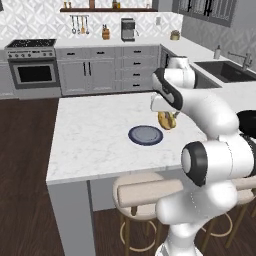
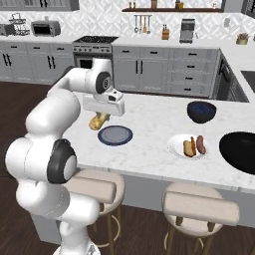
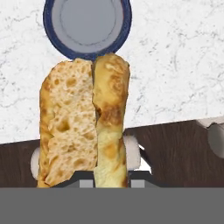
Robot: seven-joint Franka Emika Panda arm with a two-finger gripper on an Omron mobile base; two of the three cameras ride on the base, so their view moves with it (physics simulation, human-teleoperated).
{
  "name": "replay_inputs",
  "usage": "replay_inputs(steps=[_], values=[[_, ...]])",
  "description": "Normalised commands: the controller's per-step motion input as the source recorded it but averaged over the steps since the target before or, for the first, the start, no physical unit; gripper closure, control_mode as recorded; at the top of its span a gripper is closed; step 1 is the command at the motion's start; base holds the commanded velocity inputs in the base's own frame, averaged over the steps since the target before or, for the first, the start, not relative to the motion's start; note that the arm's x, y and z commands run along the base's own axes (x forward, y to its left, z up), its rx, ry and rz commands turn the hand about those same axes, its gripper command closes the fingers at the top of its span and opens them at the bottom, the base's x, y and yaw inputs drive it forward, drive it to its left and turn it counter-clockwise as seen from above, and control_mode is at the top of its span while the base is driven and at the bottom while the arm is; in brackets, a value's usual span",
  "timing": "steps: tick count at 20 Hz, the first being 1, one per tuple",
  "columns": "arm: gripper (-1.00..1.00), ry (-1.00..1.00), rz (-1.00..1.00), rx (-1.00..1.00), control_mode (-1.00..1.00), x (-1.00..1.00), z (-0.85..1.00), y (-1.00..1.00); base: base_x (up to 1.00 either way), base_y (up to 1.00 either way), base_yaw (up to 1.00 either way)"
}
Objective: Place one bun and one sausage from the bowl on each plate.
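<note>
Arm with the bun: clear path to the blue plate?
Probably yes. The gripper, shut on the bun, hangs just beside the blue plate. The plate is bare, with open counter around it and nothing between.

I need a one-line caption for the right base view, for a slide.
Gripper holds a bun beside the empty blue-grey plate; the white plate already carries bun and sausage.

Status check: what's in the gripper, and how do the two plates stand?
Gripper shut on bun, carried above counter near blue-grey plate. That plate bare. White plate already has bun and sausage. Nothing blocking the drop.
</note>
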Motion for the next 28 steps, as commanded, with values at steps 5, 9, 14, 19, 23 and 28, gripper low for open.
replay_inputs(steps=[5, 9, 14, 19, 23, 28], values=[[1.0, 0.08, 0.0, -0.01, -1.0, 0.58, -0.71, 0.03, 0.0, 0.0, 0.0], [1.0, 0.11, 0.0, 0.0, -1.0, 0.78, -0.62, 0.0, 0.0, 0.0, 0.0], [1.0, 0.05, 0.0, 0.0, -1.0, 0.77, -0.59, 0.0, 0.0, 0.0, 0.0], [1.0, 0.0, 0.0, 0.0, -1.0, 0.87, -0.5, -0.05, 0.0, 0.0, 0.0], [1.0, 0.0, 0.0, 0.0, -1.0, 0.72, -0.44, -0.04, 0.0, 0.0, 0.0], [1.0, 0.0, 0.0, 0.0, -1.0, 0.63, -0.5, 0.0, 0.0, 0.0, 0.0]])
